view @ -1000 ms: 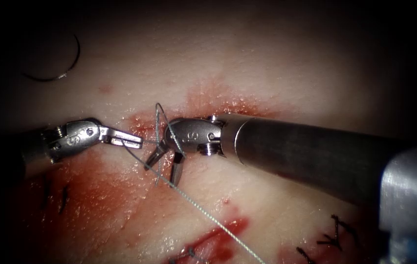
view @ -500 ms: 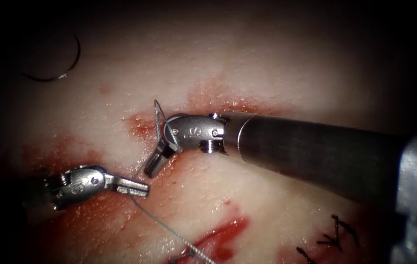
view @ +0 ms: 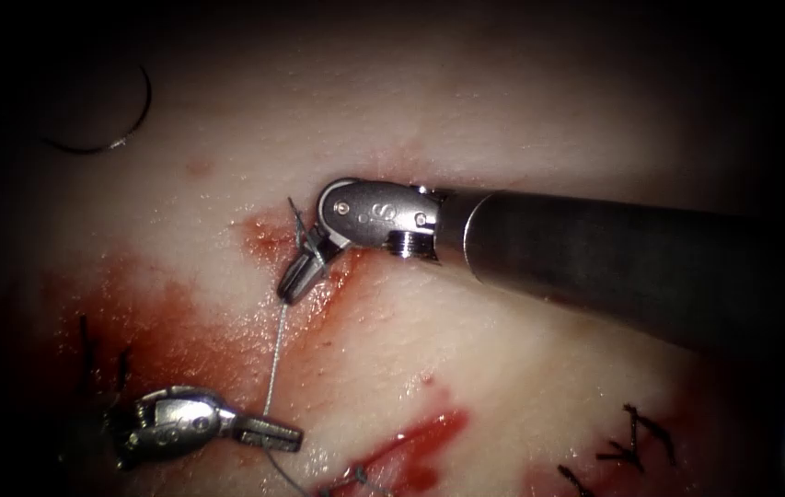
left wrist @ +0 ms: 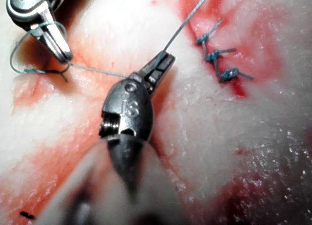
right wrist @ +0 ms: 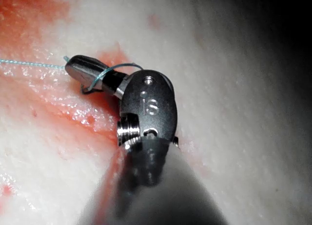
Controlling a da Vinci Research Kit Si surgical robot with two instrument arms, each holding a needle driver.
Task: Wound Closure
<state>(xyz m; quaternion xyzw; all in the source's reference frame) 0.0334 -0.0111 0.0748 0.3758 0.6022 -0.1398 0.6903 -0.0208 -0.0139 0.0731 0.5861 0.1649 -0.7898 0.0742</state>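
Observation:
My right tool (view: 295, 276) (right wrist: 85, 69) reaches in over the tissue (view: 502, 120) with its jaws shut on the thread (view: 274, 359), a loop of which is wound round them. My left tool (view: 272, 433) (left wrist: 161, 64) sits low on the left, jaws shut on the same thread, which runs taut between the two tools. A short thread tail (view: 293, 210) sticks up beside the right tool (left wrist: 53, 37). The curved needle (view: 125, 129) lies free on the tissue at the far upper left, held by neither tool and not in the tissue.
A red open stretch of the cut (view: 415, 442) with a teal stitch lies right of the left tool. Dark stitches (view: 631, 442) sit at lower right, more at the left (view: 88, 354). Teal knots (left wrist: 217, 59) lie close to the left jaws. Red fluid (view: 162, 322) stains the tissue.
The right jaws, open a second ago, have shut with the loop round them. The left tool has moved down and away from the right tool, drawing the thread straight between them.

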